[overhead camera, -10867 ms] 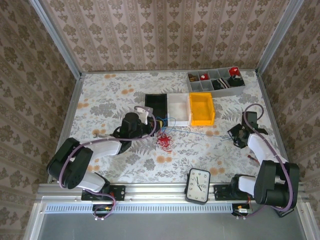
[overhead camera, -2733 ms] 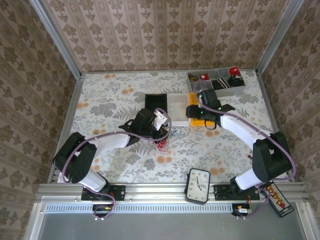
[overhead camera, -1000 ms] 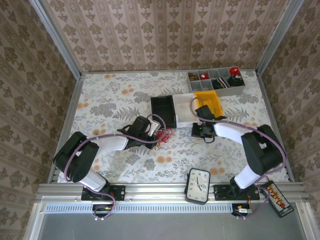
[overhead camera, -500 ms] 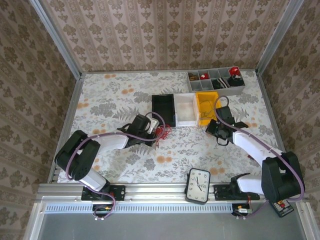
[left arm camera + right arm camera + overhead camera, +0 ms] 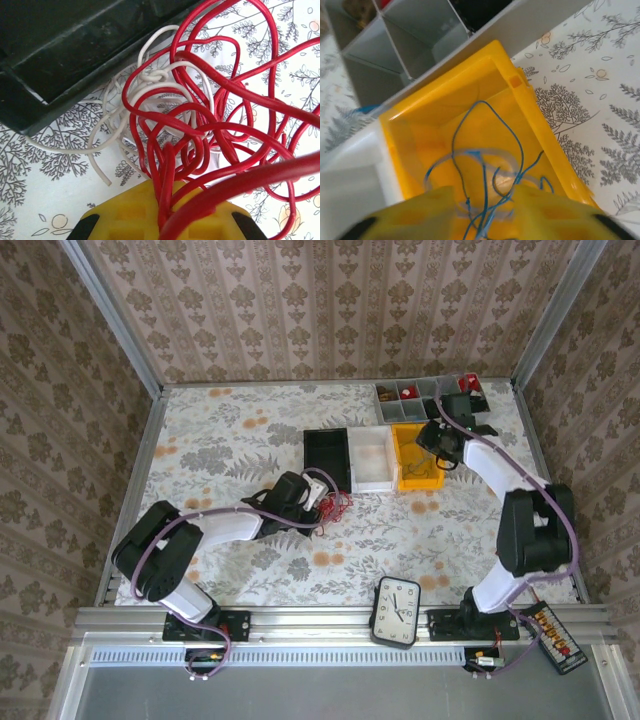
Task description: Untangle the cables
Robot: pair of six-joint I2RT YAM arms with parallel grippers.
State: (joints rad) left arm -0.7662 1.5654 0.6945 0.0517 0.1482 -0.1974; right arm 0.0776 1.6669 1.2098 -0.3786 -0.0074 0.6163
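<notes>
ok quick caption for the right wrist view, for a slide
Right gripper open over the yellow bin, blue cable lying loose inside it.

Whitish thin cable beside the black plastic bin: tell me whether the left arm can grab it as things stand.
Probably not yet. The whitish thin cable lies just ahead of the left gripper, beside the black plastic bin, but the jaws are shut on the tangled red cable looped over it.

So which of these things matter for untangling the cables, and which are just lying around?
Job: red wires, white wires tangled with them, blue wire, the yellow bin it's in.
Lying around: clock, grey divided tray.
</notes>
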